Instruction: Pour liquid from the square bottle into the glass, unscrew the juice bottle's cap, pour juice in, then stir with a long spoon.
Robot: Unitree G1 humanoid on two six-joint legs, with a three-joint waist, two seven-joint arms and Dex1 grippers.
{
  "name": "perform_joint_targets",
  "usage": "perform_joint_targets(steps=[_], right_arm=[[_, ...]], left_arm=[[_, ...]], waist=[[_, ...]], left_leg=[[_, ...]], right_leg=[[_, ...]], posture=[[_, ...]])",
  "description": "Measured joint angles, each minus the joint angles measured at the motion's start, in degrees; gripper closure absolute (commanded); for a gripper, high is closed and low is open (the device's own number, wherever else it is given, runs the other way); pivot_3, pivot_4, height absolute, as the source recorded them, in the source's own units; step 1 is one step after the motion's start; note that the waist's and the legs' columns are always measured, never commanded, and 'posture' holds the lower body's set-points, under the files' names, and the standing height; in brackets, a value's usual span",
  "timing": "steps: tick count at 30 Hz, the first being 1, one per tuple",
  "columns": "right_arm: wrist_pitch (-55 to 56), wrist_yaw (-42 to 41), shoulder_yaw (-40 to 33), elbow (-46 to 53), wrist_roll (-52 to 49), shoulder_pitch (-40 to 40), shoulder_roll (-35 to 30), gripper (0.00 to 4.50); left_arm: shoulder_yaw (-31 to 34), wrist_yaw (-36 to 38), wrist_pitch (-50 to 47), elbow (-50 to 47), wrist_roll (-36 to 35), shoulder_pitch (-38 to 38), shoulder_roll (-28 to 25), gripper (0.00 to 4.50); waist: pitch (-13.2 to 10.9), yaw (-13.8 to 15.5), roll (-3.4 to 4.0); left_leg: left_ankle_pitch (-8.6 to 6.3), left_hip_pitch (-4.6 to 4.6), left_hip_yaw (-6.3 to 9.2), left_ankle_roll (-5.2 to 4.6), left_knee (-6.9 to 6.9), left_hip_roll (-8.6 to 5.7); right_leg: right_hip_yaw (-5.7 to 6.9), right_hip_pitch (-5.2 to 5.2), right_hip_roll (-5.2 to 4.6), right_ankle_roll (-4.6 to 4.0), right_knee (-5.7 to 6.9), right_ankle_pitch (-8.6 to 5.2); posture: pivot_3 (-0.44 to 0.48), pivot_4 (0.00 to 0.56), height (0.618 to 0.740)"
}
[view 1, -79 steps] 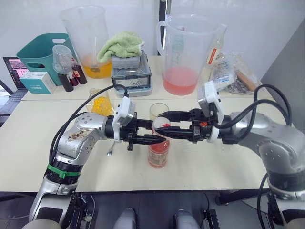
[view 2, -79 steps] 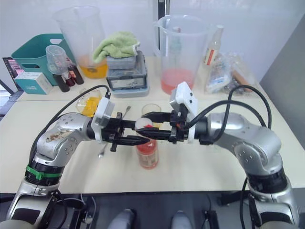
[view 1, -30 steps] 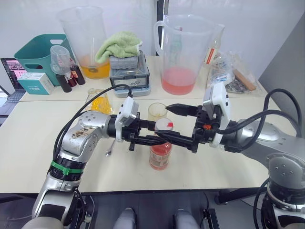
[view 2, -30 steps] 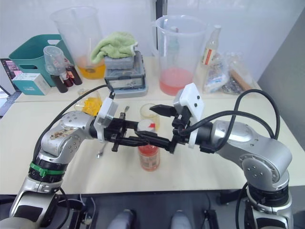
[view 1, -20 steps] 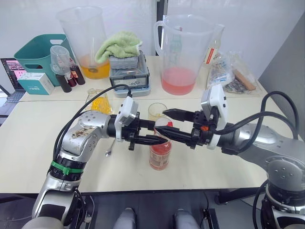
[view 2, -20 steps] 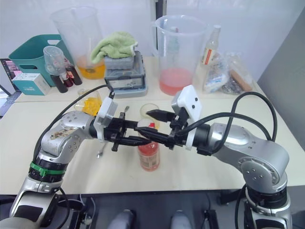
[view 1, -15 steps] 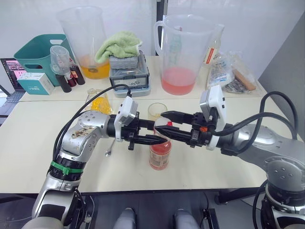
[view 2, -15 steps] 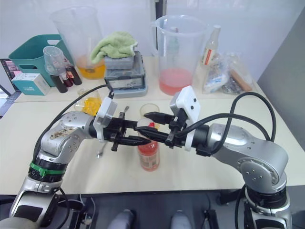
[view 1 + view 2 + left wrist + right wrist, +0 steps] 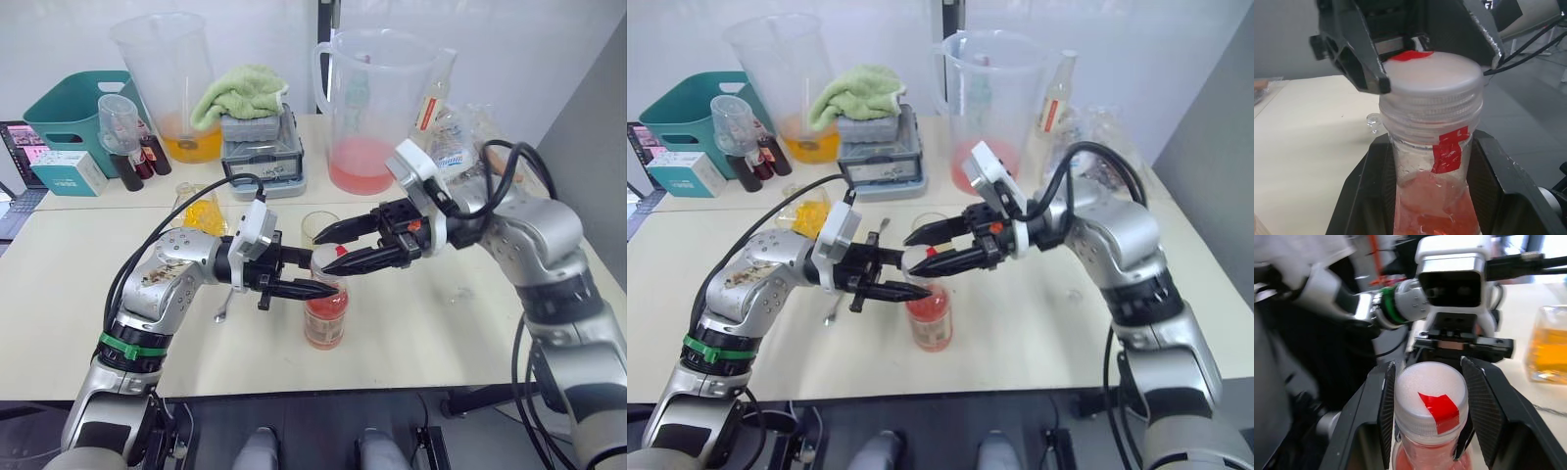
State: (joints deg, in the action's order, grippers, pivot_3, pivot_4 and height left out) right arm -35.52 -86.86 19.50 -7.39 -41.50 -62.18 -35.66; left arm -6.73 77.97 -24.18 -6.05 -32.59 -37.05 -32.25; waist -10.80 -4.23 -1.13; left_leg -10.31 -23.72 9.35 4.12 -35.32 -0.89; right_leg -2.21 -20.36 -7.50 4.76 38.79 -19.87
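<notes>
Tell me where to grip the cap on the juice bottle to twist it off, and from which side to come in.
Grip the cap by its ribbed round side wall, one finger on each opposite side, coming in level from the robot's right. The left gripper already clamps the juice bottle at the neck just below, from the left, so that side is taken. The right gripper already straddles the cap this way, closed on it.

Both eye views look down over the table (image 9: 78,294); both wrist views sit close on the cap (image 9: 1431,401)

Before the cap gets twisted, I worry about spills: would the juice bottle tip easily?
Probably yes if freed: the juice bottle is slim and tall. For now the left claw clamps its neck. Being nearly full, it likely feels heavy.
</notes>
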Motion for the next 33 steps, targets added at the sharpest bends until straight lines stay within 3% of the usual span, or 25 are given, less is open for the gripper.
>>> perform_joint_targets(steps=[5, 10, 12, 17, 20, 25, 28, 30, 33], right_arm=[[7.24, -3.16, 9.06, -9.15, -2.66, -7.14, 0.38, 2.88], [9.24, -3.18, 11.01, -9.95, -5.09, -7.54, -0.87, 2.88], [9.12, -3.18, 10.97, -9.73, -5.26, -7.53, -1.33, 1.87], [2.76, -3.07, 4.20, -4.72, -6.96, -6.73, -1.31, 0.16], [-0.46, -2.31, -1.15, -1.39, -7.47, -5.67, -2.15, 0.02], [-8.22, 12.15, -14.23, 15.40, -13.73, 4.81, -5.64, 0.02], [-12.13, 25.19, -20.19, 27.16, -14.45, 12.49, -6.65, 0.02], [-15.76, 36.26, -22.21, 34.70, -15.91, 19.63, -5.77, 0.02], [-19.63, 48.32, -23.35, 42.37, -18.34, 24.07, -4.78, 0.02]], left_arm=[[0.35, 0.32, -0.35, 0.12, -0.05, 0.18, -1.04, 2.94], [0.38, 0.18, -0.46, -0.08, -0.01, 0.16, -1.03, 2.94], [0.37, 0.16, -0.60, -0.16, 0.03, 0.02, -1.00, 2.94], [-1.09, -0.60, -0.73, -1.10, 0.48, -0.78, 0.36, 2.94], [-1.22, -0.78, -0.74, -1.12, 0.57, -0.86, 0.45, 2.94], [-1.19, -1.00, -0.78, -1.17, 0.64, -0.78, 0.78, 2.94], [-1.32, -1.19, -0.86, -1.20, 0.88, -0.83, 1.11, 2.94], [-1.20, -1.55, -0.89, -1.22, 0.85, -0.73, 1.21, 2.94], [-1.21, -1.94, -1.09, -1.23, 0.86, -0.73, 1.32, 2.94]], waist=[[0.00, -0.03, 0.00], [0.00, 0.10, 0.00], [0.00, 0.11, 0.00], [0.00, 0.36, 0.00], [0.00, 0.43, 0.00], [0.00, 0.75, 0.00], [0.01, 0.78, -0.01], [0.01, 1.06, -0.02], [0.01, 1.07, -0.01]], left_leg=[[0.01, 0.01, 0.09, 0.01, 0.01, 0.00], [0.02, 0.03, 0.09, 0.03, -0.01, 0.00], [0.02, 0.03, 0.08, 0.03, -0.01, 0.00], [0.02, -0.02, 0.10, 0.03, -0.01, -0.01], [0.02, -0.02, 0.10, 0.03, -0.02, -0.01], [0.02, -0.07, 0.10, 0.03, -0.04, -0.01], [0.02, -0.03, 0.13, 0.03, -0.01, -0.01], [0.02, -0.09, 0.08, 0.03, -0.06, -0.01], [0.02, -0.08, 0.06, 0.02, -0.08, -0.02]], right_leg=[[0.05, 0.01, 0.00, 0.00, 0.04, 0.00], [0.05, 0.01, 0.00, 0.00, 0.09, 0.00], [0.04, 0.00, 0.00, 0.00, 0.09, 0.00], [0.05, -0.01, 0.00, 0.00, 0.10, 0.00], [0.06, 0.01, 0.00, 0.00, 0.07, 0.00], [0.06, -0.01, 0.00, 0.00, 0.07, 0.00], [0.08, 0.02, 0.00, 0.00, 0.11, 0.00], [0.04, 0.01, 0.00, 0.00, 0.08, 0.00], [0.01, -0.02, 0.00, 0.00, 0.12, 0.00]], posture=[[0.000, 0.150, 0.740], [0.000, 0.150, 0.740], [0.000, 0.150, 0.740], [0.000, 0.150, 0.740], [0.000, 0.150, 0.740], [0.000, 0.150, 0.740], [0.000, 0.150, 0.740], [0.000, 0.150, 0.740], [0.000, 0.150, 0.740]])
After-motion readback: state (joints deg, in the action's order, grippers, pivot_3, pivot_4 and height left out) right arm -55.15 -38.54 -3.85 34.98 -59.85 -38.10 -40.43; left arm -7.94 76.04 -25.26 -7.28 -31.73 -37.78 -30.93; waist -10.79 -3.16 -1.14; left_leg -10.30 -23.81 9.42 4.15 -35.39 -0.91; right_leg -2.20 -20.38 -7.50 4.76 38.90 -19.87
